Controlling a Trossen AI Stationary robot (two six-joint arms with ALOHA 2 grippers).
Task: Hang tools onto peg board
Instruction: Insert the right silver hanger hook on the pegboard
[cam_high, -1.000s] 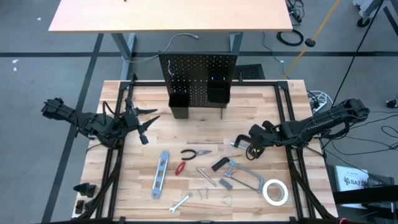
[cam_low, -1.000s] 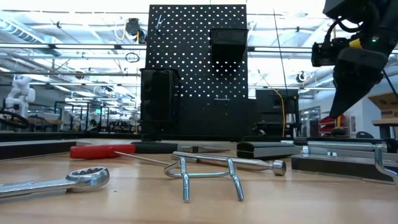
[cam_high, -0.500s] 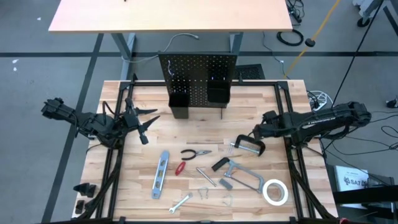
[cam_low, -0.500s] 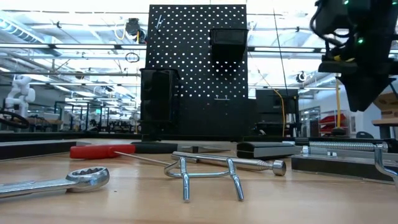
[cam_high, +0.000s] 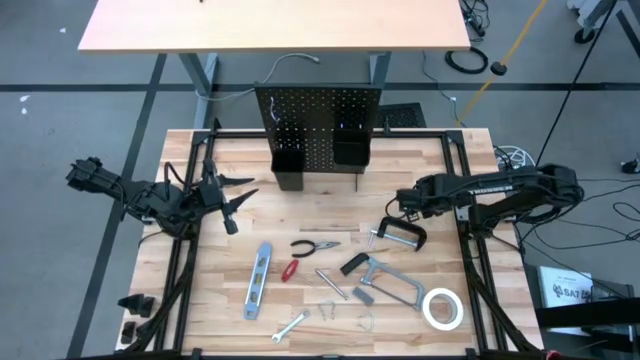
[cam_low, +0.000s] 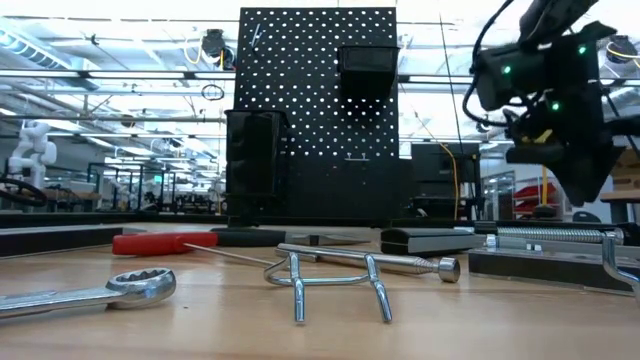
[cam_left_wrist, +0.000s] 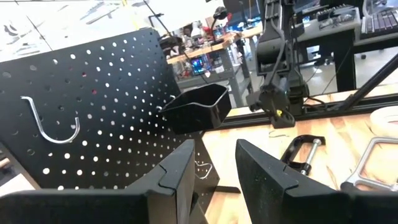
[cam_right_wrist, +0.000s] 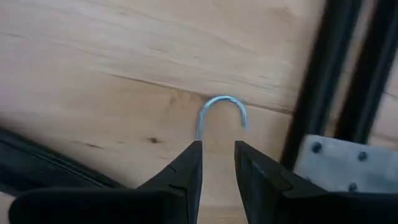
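The peg board (cam_high: 320, 125) stands upright at the table's far edge, with two black bins and two silver hooks (cam_left_wrist: 53, 124) on its front. The tools lie flat on the table: C-clamp (cam_high: 402, 234), pliers (cam_high: 315, 246), screwdriver (cam_high: 290, 270), level (cam_high: 258, 280), hacksaw (cam_high: 385, 280), wrench (cam_high: 290, 325), tape roll (cam_high: 442, 308). My right gripper (cam_right_wrist: 217, 149) points down just on the far side of the C-clamp. Its fingers stand narrowly open over a loose silver hook (cam_right_wrist: 221, 109) lying on the wood. My left gripper (cam_left_wrist: 214, 168) is held level at the left, open, with nothing between its fingers, facing the peg board.
Two more loose hooks (cam_high: 330, 310) lie near the front edge, close to the wrench. A black frame rail (cam_right_wrist: 323, 74) runs along the table beside my right gripper. Bare wood lies between the peg board and the tools.
My right gripper has swung away from above the C-clamp toward the table's far edge. It has tipped over to point steeply down and rolled about its own axis. The C-clamp now lies uncovered on the table.
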